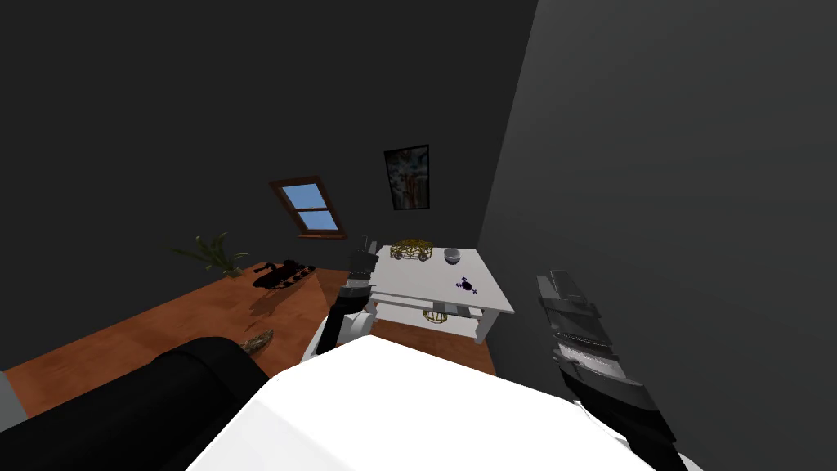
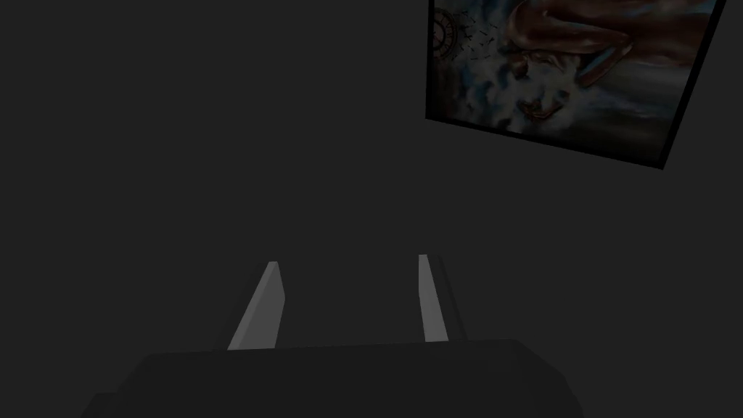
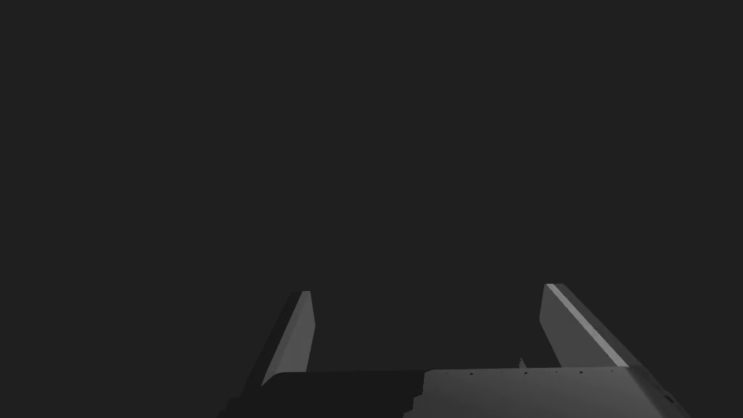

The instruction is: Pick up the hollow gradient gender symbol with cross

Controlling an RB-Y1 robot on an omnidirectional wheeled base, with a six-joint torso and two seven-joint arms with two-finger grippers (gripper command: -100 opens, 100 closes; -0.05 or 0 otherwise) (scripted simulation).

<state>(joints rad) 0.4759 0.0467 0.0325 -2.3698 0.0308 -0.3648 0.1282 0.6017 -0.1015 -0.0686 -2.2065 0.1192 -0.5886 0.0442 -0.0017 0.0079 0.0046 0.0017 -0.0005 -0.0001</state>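
Observation:
The gender symbol point(image 1: 466, 285), small, dark purple and hollow, with a cross and arrow, lies flat on the white table point(image 1: 425, 282), toward its near right part. My left gripper point(image 1: 366, 244) is raised at the table's left edge, well left of the symbol. Its fingers point(image 2: 268, 305) stand apart and hold nothing, so the gripper point(image 2: 347, 260) is open. My right gripper point(image 1: 556, 280) is up beside the table's right end, off the top. It point(image 3: 427, 289) is open and empty, facing a flat dark grey surface.
A gold wire model car and a small grey bowl point(image 1: 452, 255) stand at the table's far side. A dark wall point(image 1: 654, 204) runs close along the table's right. My own black arm point(image 1: 123, 409) is near left, with a plant point(image 1: 214, 253) and dark object point(image 1: 282, 274) on the wood floor.

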